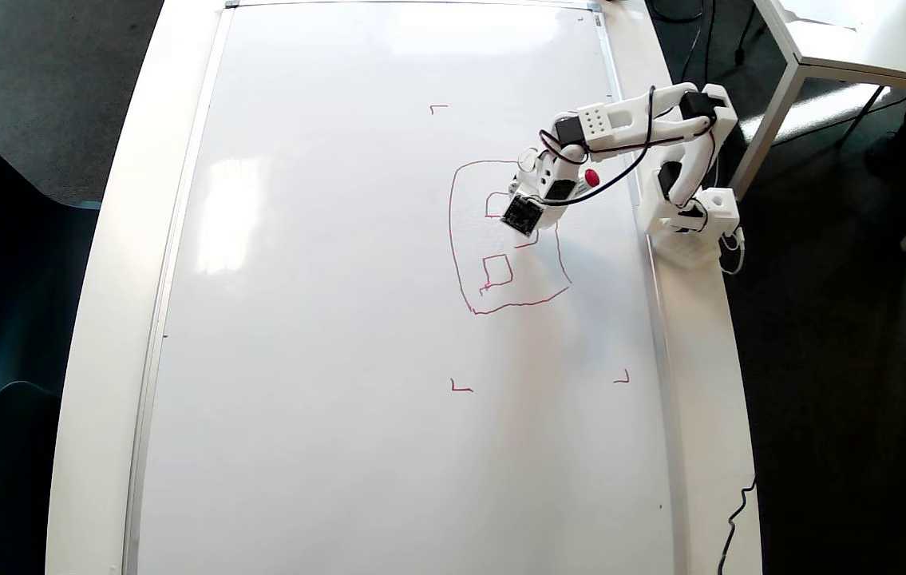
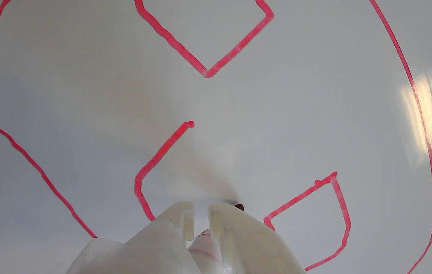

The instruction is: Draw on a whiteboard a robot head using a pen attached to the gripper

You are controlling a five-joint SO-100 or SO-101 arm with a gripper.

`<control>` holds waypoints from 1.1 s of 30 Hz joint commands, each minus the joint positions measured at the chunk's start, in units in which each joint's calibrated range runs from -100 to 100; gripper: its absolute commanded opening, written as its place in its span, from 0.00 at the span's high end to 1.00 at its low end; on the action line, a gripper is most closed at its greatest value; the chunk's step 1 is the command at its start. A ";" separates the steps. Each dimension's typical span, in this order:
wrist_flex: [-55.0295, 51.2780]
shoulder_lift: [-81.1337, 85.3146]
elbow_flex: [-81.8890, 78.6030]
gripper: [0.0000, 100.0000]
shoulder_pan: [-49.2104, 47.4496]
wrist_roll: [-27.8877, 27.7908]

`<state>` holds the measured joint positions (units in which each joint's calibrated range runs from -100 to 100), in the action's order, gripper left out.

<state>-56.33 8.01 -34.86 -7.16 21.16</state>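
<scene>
In the overhead view, the whiteboard [image 1: 325, 319] covers most of the white surface [image 1: 708, 399], its thin silver frame running along the long sides. The robot head [image 1: 460, 239] is drawn in red toward the right side of the board: a rounded outline with one full small square inside near the bottom and another partly hidden under the arm. Small red corner marks [image 1: 460, 387] sit around the drawing. The white arm, its base [image 1: 692, 224] set on the surface at the board's right edge, reaches left over the drawing, and the gripper [image 1: 528, 204] hangs above the outline's upper right part. The pen's red end [image 1: 591, 179] shows just behind the dark camera module [image 1: 522, 214].

In the wrist view, the gripper [image 2: 200, 207] enters from the bottom edge, its two white fingers [image 2: 238, 232] closed around the pen [image 2: 204, 247], whose barrel shows between them. The dark tip sits right at the board. Red strokes of the robot head [image 2: 162, 152] surround it: an unfinished line to the left and small squares above and to the right.
</scene>
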 commanded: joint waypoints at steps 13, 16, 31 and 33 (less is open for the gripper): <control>0.64 0.59 1.86 0.99 -4.59 0.29; 0.64 0.59 1.76 0.99 -4.73 0.29; -0.23 0.76 1.76 0.99 -0.46 -0.14; -0.31 0.93 1.40 0.99 0.13 -0.20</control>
<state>-56.33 8.01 -34.86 -8.14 21.16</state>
